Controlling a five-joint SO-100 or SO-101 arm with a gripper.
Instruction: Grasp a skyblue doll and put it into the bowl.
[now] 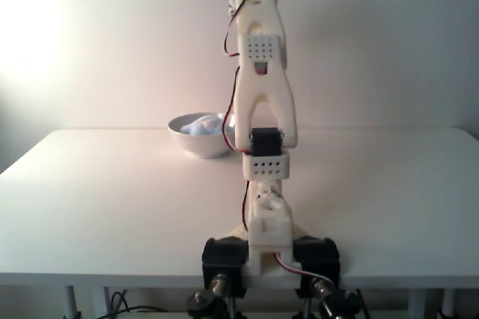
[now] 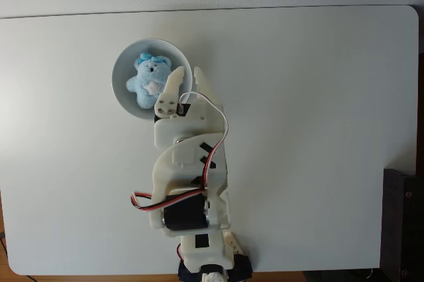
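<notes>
From my remote station, starting at the left of the top-down fixed view, I saw the skyblue doll [image 2: 148, 81] lying inside the bowl [image 2: 126, 96], and in the front fixed view its pale blue top [image 1: 200, 126] showed just over the bowl's rim [image 1: 183, 133]. Just right of the doll, the gripper [image 2: 190, 77] hung over the bowl's right rim with its fingers almost shut and nothing between them. I judged the placing as good as done, with only drawing the arm [image 2: 192, 163] clear of the bowl left.
</notes>
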